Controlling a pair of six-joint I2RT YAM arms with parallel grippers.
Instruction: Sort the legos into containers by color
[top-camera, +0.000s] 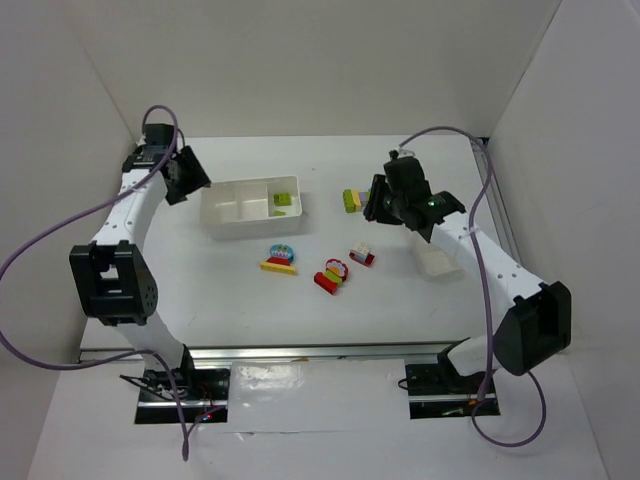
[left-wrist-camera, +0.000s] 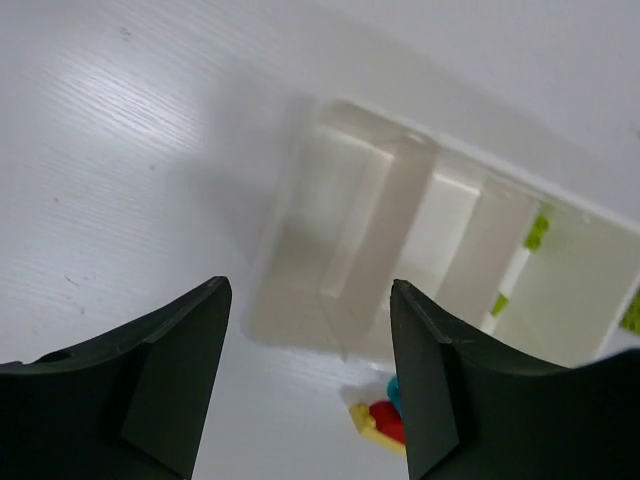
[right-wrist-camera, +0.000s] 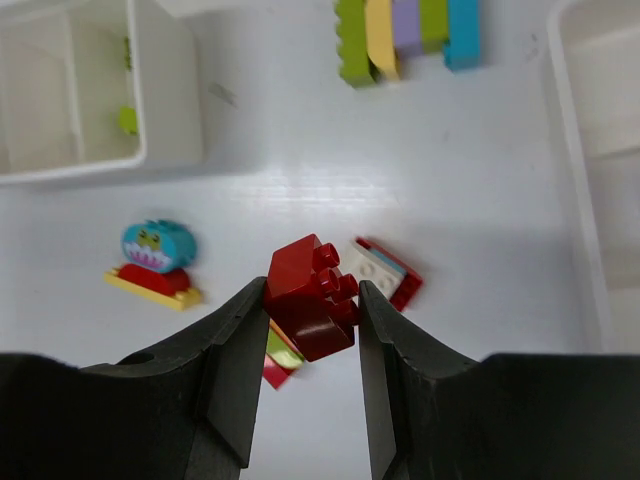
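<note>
While the right gripper pinched a dark red brick between its fingertips (studs showing on its far side), a white-and-red brick lay on the table just beyond it. The left gripper hung spread and empty above one end of the wide tray.

A robotics lab cell: white table boxed by plain white panels, purple cables trailing from two bolted-down arms.
</note>
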